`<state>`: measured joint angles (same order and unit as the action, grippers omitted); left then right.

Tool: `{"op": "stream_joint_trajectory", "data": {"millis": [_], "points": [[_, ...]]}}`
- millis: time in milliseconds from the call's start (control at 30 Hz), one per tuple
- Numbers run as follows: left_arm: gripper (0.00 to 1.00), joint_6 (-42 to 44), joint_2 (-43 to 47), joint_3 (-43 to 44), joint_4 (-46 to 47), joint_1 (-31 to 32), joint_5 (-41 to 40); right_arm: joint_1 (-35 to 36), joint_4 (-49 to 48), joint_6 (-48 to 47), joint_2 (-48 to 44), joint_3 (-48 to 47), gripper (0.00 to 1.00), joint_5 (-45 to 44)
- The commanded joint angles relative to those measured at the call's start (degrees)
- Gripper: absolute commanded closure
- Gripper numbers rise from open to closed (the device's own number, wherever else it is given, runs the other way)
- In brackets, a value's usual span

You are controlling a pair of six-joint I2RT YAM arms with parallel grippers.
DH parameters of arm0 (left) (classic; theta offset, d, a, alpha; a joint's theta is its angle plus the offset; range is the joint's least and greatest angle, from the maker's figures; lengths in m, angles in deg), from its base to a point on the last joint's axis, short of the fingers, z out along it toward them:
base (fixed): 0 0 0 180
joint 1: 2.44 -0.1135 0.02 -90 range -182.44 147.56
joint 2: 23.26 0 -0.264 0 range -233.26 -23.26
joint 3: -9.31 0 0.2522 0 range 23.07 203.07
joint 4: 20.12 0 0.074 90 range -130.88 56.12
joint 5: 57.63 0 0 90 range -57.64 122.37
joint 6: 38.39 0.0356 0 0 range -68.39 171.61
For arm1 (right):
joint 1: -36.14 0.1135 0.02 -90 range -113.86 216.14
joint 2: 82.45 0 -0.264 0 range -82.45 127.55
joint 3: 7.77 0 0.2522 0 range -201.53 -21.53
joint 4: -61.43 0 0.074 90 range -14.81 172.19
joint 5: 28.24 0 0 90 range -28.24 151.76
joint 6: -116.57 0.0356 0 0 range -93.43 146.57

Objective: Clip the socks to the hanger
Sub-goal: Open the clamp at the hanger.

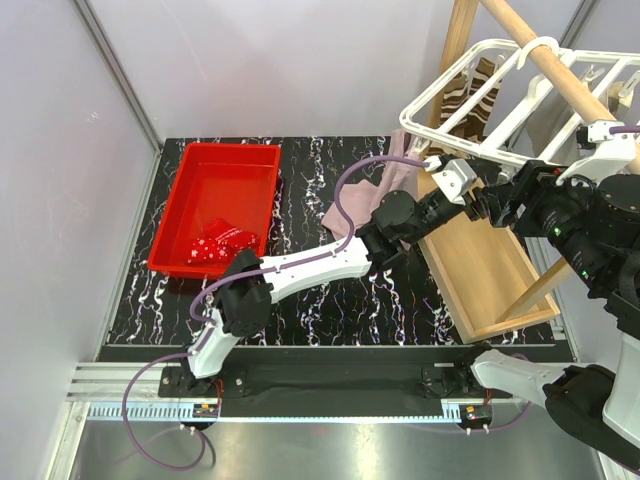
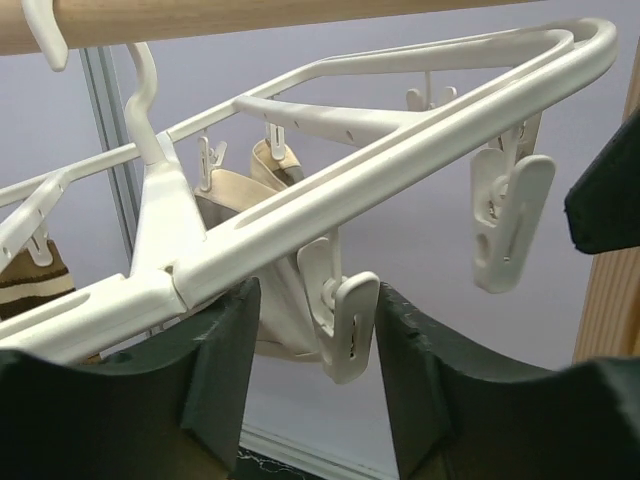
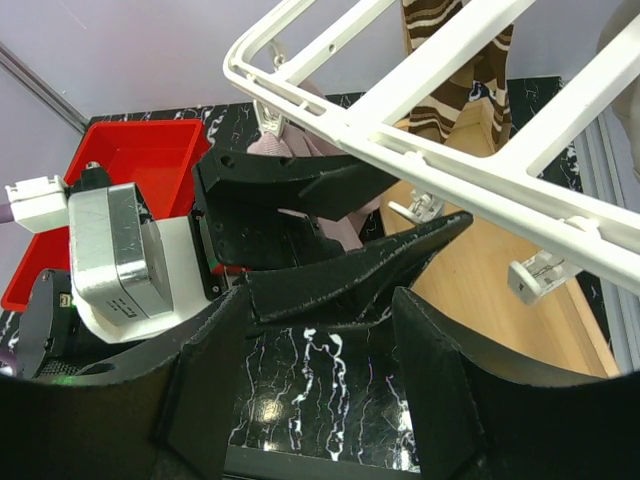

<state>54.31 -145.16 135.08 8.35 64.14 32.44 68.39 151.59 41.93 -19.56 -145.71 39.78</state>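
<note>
Looking up from the left wrist, what sat in the left gripper [image 2: 315, 292]? — Ana

A white clip [image 2: 346, 328] hanging from the hanger [image 2: 400, 170]. The fingers [image 2: 225, 380] stood apart on either side of it. A gap showed on one side, and on the other I couldn't tell whether the pad touched. — Ben

And the right gripper [image 3: 320, 300]? — Ana

Spread wide, with nothing between its fingers. The left gripper's black fingers filled the view just ahead of it, under the hanger's edge. — Ben

Where were the socks? — Ana

The striped sock [image 1: 468, 95] and the beige sock [image 2: 232, 200] hung from the hanger, both partly cut off by rails. The pink sock [image 1: 370, 195] was behind the left arm, near the hanger's corner. Its top was hidden, so whether a clip held it I couldn't say. The red sock [image 1: 225, 243] lay in the tub [image 1: 225, 180], well apart. — Ben

The hanger itself? — Ana

Hooked on the pole [image 2: 250, 20], its far end out of frame. — Ben
</note>
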Motion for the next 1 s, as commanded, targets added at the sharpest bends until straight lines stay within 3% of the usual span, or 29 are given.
{"op": "stream_joint_trajectory", "data": {"millis": [0,233,400,667,967], "points": [[0.52,-0.3,-0.9,2.9,2.5,0.1,1.0,0.0,0.2,-0.9,0.6,-1.4,0.34,-1.5],[0.78,-1.5,0.9,2.3,-0.5,0.0,2.1,0.0,-0.1,-1.0,0.6,0.1,0.34,-1.8],[0.92,-8.5,4.7,-0.9,-2.2,-1.2,6.4,-0.1,-1.2,-0.7,0.9,1.7,0.34,-3.1],[0.96,-18.0,12.4,-9.8,-0.1,-4.0,12.1,0.0,-5.1,1.9,2.7,6.0,0.37,-5.4],[0.97,-20.1,15.6,-11.2,-1.2,-5.4,17.2,0.0,-12.3,6.1,2.6,9.4,0.4,-5.2]]}}
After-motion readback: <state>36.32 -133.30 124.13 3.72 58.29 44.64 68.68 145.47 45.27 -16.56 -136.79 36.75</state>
